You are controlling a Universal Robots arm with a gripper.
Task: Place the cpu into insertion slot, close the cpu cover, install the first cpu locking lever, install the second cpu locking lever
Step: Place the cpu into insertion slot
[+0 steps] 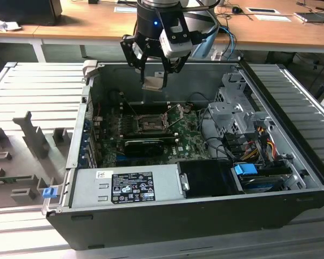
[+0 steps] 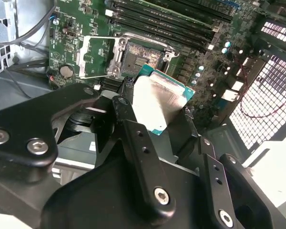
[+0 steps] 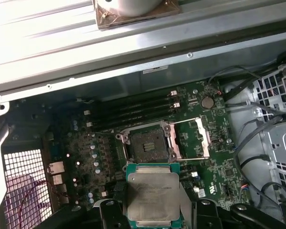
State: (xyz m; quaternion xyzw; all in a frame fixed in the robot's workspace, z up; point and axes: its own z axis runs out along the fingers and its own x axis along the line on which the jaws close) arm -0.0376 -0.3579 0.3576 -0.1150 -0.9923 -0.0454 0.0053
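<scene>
My gripper [image 1: 154, 77] hangs above the open computer case, shut on the cpu [image 1: 153, 82], a small flat square chip with a silvery top. In both wrist views the cpu [image 2: 159, 102] [image 3: 152, 193] sits between the black fingers [image 2: 126, 117], well above the motherboard. Below it lies the empty insertion slot [image 3: 148, 145] [image 2: 139, 57] [image 1: 150, 123]. The cpu cover [image 3: 193, 138] [image 2: 97, 57], a thin grey frame plate, is swung open beside the slot.
A black memory module stands just in front of the slot, with the power supply [image 1: 127, 186] at the case front. A drive cage [image 1: 235, 110] and cables [image 1: 254, 140] fill the exterior view's right. Memory slots [image 3: 133, 112] run behind the socket.
</scene>
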